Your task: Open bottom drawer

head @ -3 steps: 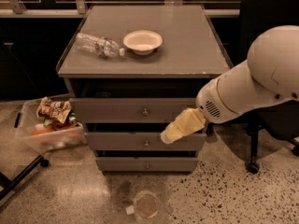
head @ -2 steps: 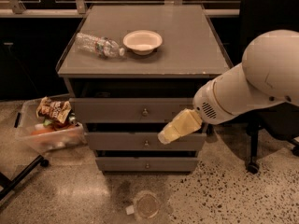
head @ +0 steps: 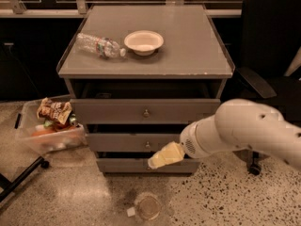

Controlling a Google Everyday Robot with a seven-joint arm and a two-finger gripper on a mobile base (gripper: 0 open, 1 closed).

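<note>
A grey cabinet (head: 146, 65) has three drawers, each with a small round metal knob. The bottom drawer (head: 122, 165) has the shortest, narrowest front and sits lowest, near the floor. My gripper (head: 153, 163) has cream-coloured fingers and is on the end of the white arm (head: 240, 133) coming from the right. Its tip is right at the middle of the bottom drawer's front, covering the place of the knob. The top drawer (head: 146, 110) and middle drawer (head: 141, 142) show their knobs.
A plastic bottle (head: 99, 45) lies on the cabinet top beside a white bowl (head: 144, 42). A clear bin of snacks (head: 49, 128) stands on the floor at left. A clear cup (head: 148, 207) lies on the floor in front. A black chair (head: 268, 55) is at right.
The arm has swung down and left, bringing the gripper from the middle drawer's height to the bottom drawer's front. The view has not shifted.
</note>
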